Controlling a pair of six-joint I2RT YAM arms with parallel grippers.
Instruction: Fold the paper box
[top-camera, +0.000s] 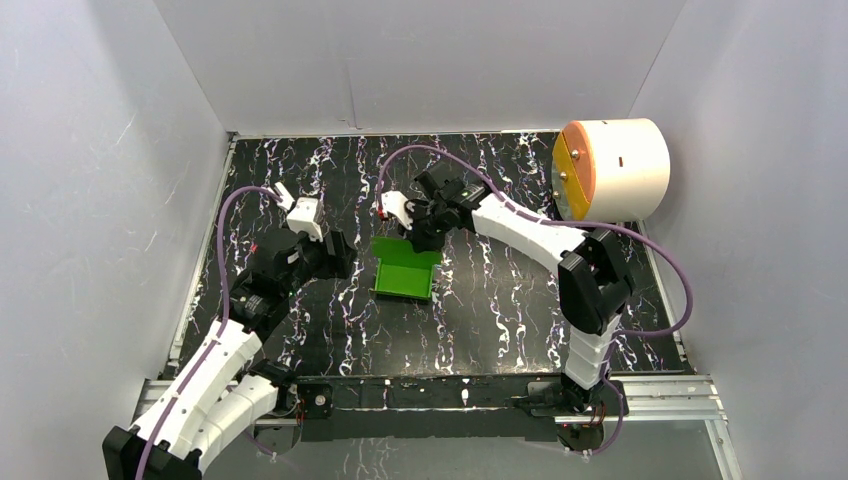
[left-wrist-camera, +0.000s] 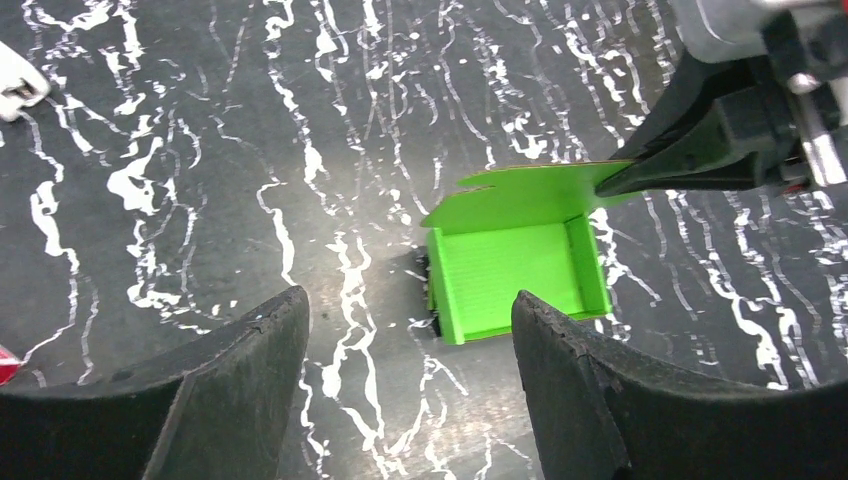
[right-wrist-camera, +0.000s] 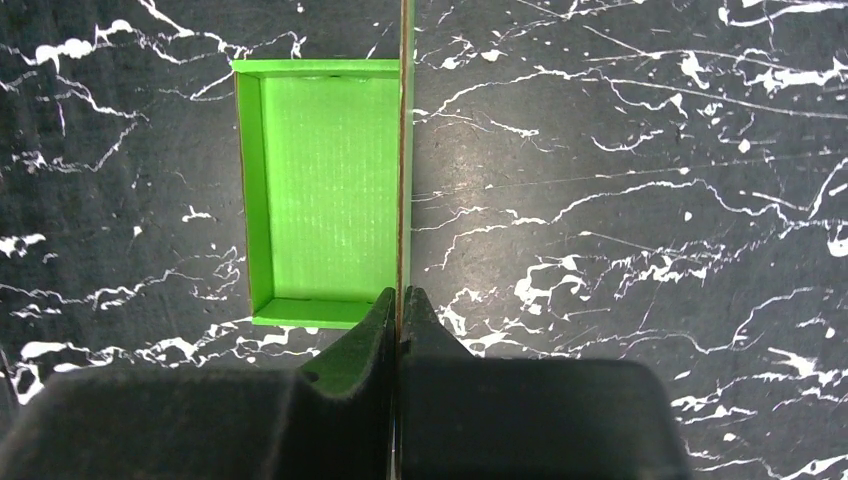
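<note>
The bright green paper box (top-camera: 405, 270) sits on the black marbled table as an open tray with raised side walls and its lid flap (top-camera: 405, 248) standing up at the far side. My right gripper (top-camera: 425, 232) is shut on that lid flap; in the right wrist view (right-wrist-camera: 401, 300) the flap shows edge-on as a thin line (right-wrist-camera: 402, 150) between the jaws, with the tray (right-wrist-camera: 320, 190) to its left. My left gripper (top-camera: 335, 255) is open and empty, left of the box; in the left wrist view (left-wrist-camera: 410, 330) the box (left-wrist-camera: 515, 270) lies ahead.
A large white cylinder with an orange-yellow face (top-camera: 610, 168) stands at the back right. White walls enclose the table on three sides. A metal rail (top-camera: 440, 385) runs along the near edge.
</note>
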